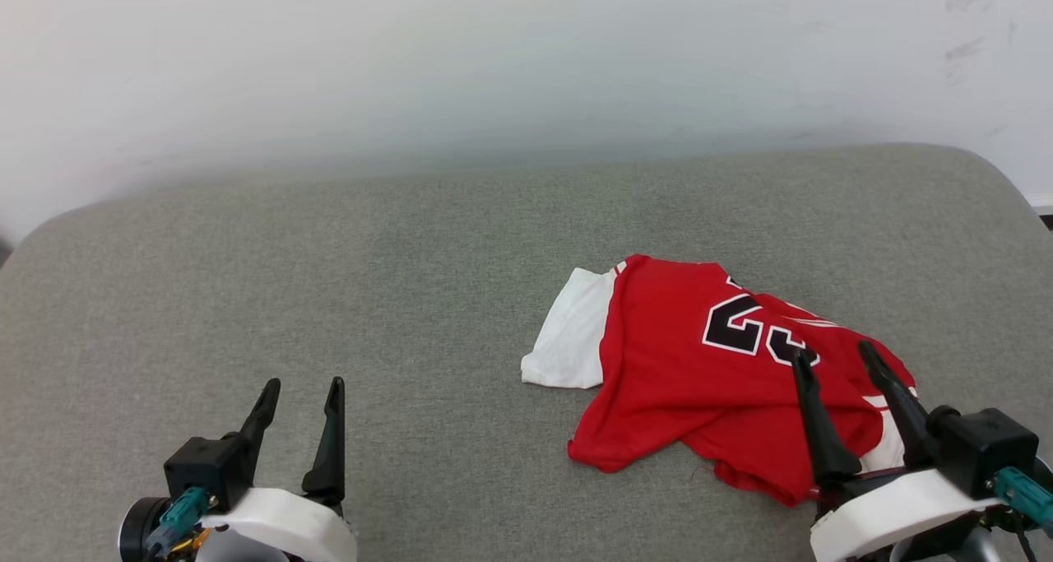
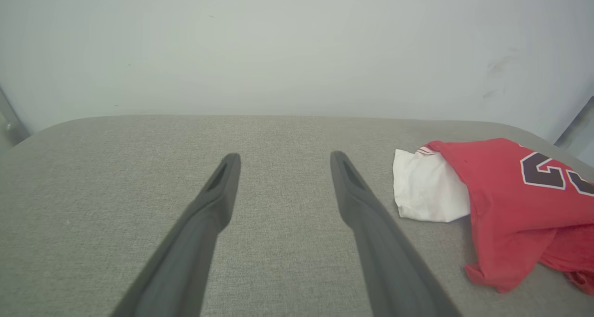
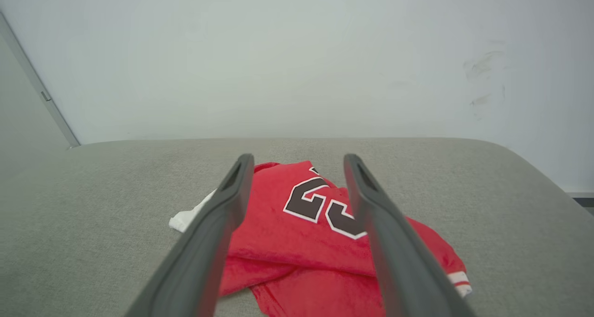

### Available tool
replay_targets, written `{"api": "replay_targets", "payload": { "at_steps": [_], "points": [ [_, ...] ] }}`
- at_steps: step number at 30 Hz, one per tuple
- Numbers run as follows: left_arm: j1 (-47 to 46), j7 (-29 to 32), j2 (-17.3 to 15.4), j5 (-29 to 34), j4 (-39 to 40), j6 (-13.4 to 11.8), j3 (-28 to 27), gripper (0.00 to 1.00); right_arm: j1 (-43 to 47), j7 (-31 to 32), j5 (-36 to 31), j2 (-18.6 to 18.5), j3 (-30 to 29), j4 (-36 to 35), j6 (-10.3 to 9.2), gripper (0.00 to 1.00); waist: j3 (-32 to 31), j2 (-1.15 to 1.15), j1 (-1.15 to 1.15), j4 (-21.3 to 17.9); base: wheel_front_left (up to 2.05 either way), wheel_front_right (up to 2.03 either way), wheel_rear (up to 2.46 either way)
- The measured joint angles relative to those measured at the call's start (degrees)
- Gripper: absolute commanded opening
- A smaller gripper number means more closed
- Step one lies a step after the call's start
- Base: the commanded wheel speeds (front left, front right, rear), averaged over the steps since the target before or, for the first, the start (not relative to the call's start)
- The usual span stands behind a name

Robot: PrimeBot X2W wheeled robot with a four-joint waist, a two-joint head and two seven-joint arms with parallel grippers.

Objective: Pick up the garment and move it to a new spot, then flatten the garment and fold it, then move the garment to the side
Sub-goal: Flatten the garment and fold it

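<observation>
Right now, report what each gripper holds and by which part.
Nothing is held: the left gripper and right gripper are both open; the garment lies crumpled, ungripped.

Looks like a bare test room or lab corner, hard to call a home. Broad grey woven-fabric surface (image 1: 395, 282) with rounded corners, soft-looking like a mattress or cushioned bench, set right against a plain white wall (image 1: 494, 60). Dark scuff marks (image 1: 962, 50) up on that wall at the right. Pale grey frame strip (image 3: 46, 99) slanting up at the left in the right wrist view. Crumpled red garment (image 1: 683, 364) lying on the fabric.
</observation>
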State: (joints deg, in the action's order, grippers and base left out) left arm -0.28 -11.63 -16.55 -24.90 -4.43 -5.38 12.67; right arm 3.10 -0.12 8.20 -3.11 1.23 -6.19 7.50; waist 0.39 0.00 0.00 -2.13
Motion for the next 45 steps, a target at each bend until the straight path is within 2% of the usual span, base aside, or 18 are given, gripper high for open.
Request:
{"api": "replay_targets", "payload": {
  "at_steps": [5,8,14,17,26,34,41,45],
  "points": [
    [-0.1,3.4,-0.5,0.6,1.0,-0.2,1.7,1.0,0.9,0.5,0.2,0.1,0.9,-2.5,0.0,1.0,0.3,0.0,0.0,-0.4,0.0,0.0,0.0],
    [-2.4,7.5,-0.8,1.2,2.0,0.5,4.2,1.0,0.9,1.1,0.4,0.1,0.9,-3.4,0.0,1.0,1.1,0.0,0.0,-0.3,0.0,0.0,0.0],
    [-9.3,16.4,-0.5,2.0,4.3,3.9,9.5,1.0,0.1,1.6,0.7,0.1,0.8,-4.8,0.0,1.0,3.7,0.0,0.0,-0.4,0.0,0.0,0.0],
    [-12.7,21.1,0.8,1.1,4.4,6.0,12.5,1.0,-0.8,1.7,0.6,0.1,0.6,-5.2,0.0,1.0,5.3,0.0,0.0,-0.5,0.0,0.0,0.0],
    [-21.3,35.0,2.7,0.3,0.7,10.9,21.7,1.0,-4.1,1.1,0.7,0.1,1.0,-5.4,0.0,1.0,11.0,0.0,0.01,-1.7,0.0,0.0,0.0],
    [-27.0,43.6,1.7,-0.9,-4.4,12.4,27.8,1.0,-6.0,-0.4,2.1,0.1,1.3,-4.3,0.0,1.0,15.2,0.0,0.01,-3.4,0.0,0.0,0.0],
    [-32.1,49.1,0.3,-2.9,-8.1,12.7,33.1,1.0,-7.1,-2.0,3.6,0.1,1.6,-2.8,0.0,1.0,17.6,0.0,0.0,-4.9,0.0,0.0,0.0],
    [-35.4,51.9,-1.7,-4.5,-9.1,12.8,37.8,1.0,-7.5,-2.8,4.3,0.1,1.8,-2.0,0.0,1.0,18.4,0.0,0.0,-5.8,0.0,0.0,0.0]
  ]
}}
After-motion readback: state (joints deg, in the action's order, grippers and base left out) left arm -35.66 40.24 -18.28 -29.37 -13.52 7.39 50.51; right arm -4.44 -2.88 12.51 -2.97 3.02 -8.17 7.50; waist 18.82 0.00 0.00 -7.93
